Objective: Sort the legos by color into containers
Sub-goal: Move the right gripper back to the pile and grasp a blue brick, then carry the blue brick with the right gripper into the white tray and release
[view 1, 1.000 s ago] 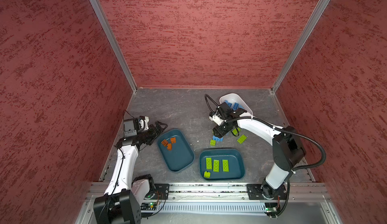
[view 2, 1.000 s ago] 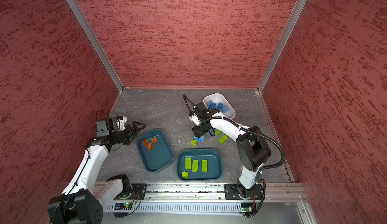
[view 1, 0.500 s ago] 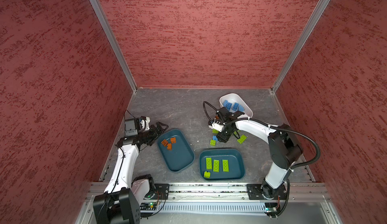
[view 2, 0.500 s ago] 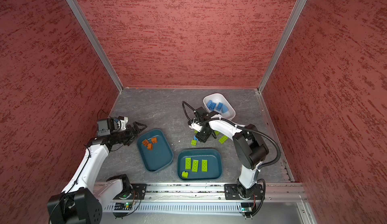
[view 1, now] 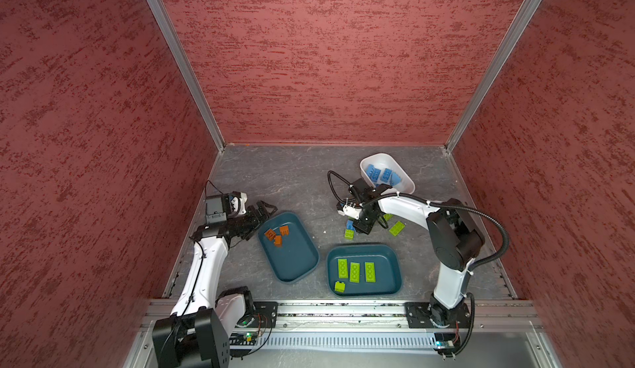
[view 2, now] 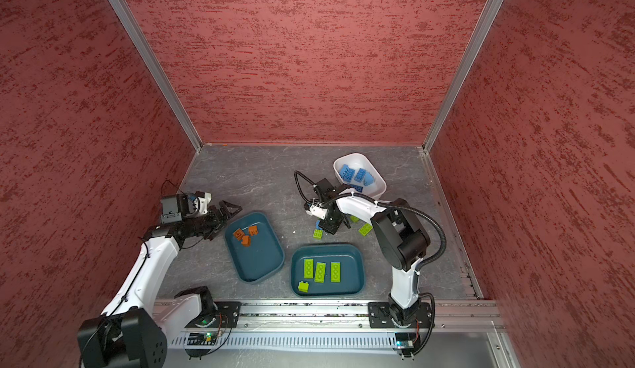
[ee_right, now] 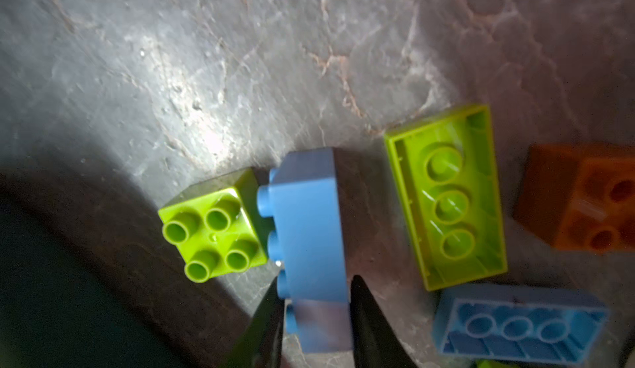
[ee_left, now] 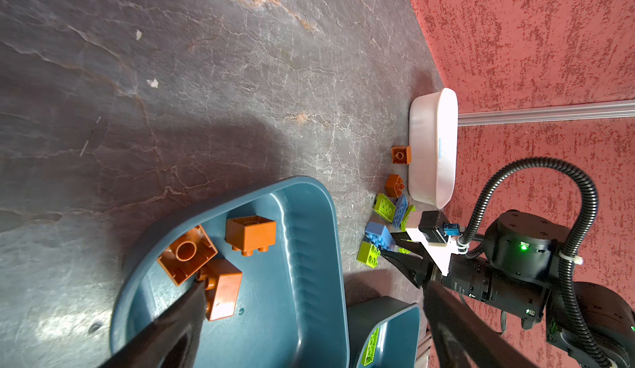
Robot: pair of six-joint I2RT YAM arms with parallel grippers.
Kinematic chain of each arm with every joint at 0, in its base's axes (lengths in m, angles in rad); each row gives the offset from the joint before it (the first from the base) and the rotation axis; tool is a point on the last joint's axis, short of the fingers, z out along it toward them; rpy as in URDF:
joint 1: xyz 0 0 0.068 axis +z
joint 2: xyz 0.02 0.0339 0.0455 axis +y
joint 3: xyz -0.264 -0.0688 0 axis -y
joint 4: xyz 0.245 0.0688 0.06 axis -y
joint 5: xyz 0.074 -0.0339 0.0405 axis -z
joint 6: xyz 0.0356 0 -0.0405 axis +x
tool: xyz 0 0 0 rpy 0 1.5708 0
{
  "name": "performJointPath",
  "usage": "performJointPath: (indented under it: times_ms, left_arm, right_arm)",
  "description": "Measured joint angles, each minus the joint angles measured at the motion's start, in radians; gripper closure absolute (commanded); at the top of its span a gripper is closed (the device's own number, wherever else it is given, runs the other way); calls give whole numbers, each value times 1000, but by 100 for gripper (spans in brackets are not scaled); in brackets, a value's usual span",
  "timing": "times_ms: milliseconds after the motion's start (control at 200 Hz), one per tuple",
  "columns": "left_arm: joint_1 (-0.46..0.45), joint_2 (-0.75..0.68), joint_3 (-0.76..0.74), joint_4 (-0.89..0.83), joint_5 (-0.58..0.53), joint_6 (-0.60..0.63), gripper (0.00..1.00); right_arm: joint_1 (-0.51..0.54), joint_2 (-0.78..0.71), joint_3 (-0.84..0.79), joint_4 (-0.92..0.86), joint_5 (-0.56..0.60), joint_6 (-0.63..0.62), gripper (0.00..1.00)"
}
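We found the right hand (ee_right: 315, 282) gripping a blue brick (ee_right: 309, 232) that lay on its side, right of centre in both top views. Its studs faced a lime brick (ee_right: 213, 232), its long axis apparently along the fingers (ee_right: 268, 314). Bare table (view 1: 275, 177) opened to its left; the left hand (view 1: 266, 213) gaped wide.

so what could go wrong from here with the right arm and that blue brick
1. The right end effector pinches the blue brick only near one end, so the brick may swing or slip out when lifted.
2. The blue brick lies on its side with its studs against the green square brick, which may get nudged or dragged along.
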Motion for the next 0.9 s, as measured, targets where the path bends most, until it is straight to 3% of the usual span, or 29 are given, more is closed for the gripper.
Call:
performJointPath:
  times_ms: [200, 596, 902]
  left_arm:
    - [0, 0, 0, -11, 0, 4, 1]
    - [-39, 3, 6, -2, 10, -3, 1]
    - [-168, 51, 73, 93, 35, -36, 1]
  right_arm:
    - [10, 19, 28, 3, -17, 11, 82]
    - [-8, -30, 81, 2, -51, 64, 83]
    - [-245, -109, 158, 17, 6, 163, 82]
